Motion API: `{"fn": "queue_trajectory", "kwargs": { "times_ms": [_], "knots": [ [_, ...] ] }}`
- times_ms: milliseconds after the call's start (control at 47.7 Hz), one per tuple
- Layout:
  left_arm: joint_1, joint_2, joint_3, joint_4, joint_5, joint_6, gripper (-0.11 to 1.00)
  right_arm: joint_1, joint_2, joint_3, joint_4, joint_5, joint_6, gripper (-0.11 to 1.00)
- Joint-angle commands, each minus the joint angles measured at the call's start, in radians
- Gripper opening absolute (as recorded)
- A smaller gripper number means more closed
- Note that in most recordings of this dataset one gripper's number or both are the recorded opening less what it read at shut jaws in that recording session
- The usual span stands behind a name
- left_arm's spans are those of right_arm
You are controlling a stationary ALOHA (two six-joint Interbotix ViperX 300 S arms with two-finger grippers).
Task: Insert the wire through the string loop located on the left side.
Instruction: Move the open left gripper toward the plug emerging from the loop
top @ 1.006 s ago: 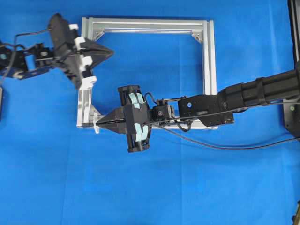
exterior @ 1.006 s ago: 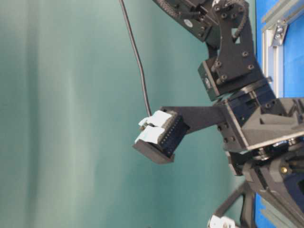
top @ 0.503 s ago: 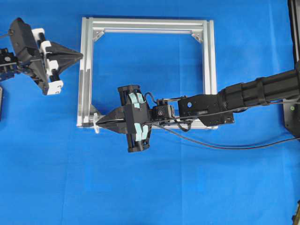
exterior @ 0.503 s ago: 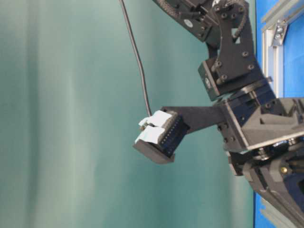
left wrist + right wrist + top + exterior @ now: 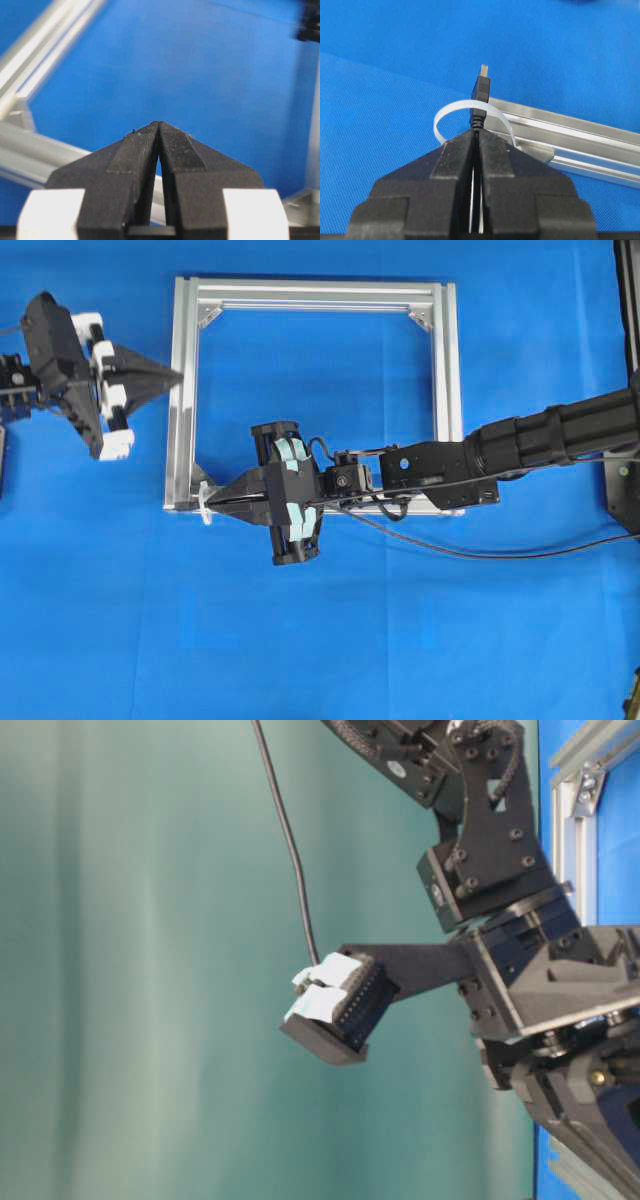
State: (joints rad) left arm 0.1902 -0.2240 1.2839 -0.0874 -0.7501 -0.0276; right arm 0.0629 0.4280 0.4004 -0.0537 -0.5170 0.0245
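Blue desk (image 5: 400, 640), overhead: left pincer (image 5: 178, 374) pressed together, empty, beside frame (image 5: 445, 390). Right wrist view: right pincer (image 5: 476, 134) pinches the wire (image 5: 480, 91), plug poking through the string loop (image 5: 451, 111). You'll find it limp; grip behind plug.

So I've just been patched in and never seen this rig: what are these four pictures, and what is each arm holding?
These are two robot arms over a blue cloth, seen from four cameras. The overhead view shows both. A silver frame lies on the cloth, with a small white string loop at its lower left corner. The right tool is shut on the wire and holds its plug at the loop; the wire trails off to the right. The right wrist camera shows this up close, with the plug poking up past the loop's band. The left tool is shut on nothing, with its tip at the frame's left rail. The table-level view is turned sideways and shows mostly arm parts.
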Motion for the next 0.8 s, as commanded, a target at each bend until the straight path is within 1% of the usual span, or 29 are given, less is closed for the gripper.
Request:
{"fn": "queue_trajectory", "kwargs": {
  "times_ms": [0,84,272,293,482,587,776],
  "knots": [
    [-0.058,-0.020,-0.008,0.003,-0.003,-0.006,0.00,0.000,-0.021,-0.014,0.002,-0.008,0.002,0.00],
    [-0.118,-0.029,-0.008,0.003,-0.003,-0.017,0.00,0.000,-0.023,-0.014,0.002,-0.008,0.002,0.00],
    [-0.229,-0.044,-0.017,0.003,-0.003,-0.018,0.00,0.000,-0.021,-0.014,0.002,-0.008,0.002,0.00],
    [-0.250,-0.048,-0.018,0.003,-0.003,-0.018,0.00,0.000,-0.021,-0.014,0.002,-0.006,0.002,0.00],
    [-0.356,-0.061,-0.018,0.005,-0.005,-0.018,0.00,-0.002,-0.021,-0.014,0.002,-0.003,0.002,0.00],
    [-0.383,-0.063,-0.018,0.003,-0.005,-0.018,0.00,0.000,-0.023,-0.012,0.002,-0.003,0.002,0.00],
    [-0.374,-0.061,-0.020,0.005,-0.008,-0.017,0.00,-0.002,-0.021,-0.012,0.002,-0.005,0.002,0.00]
  ]
}}
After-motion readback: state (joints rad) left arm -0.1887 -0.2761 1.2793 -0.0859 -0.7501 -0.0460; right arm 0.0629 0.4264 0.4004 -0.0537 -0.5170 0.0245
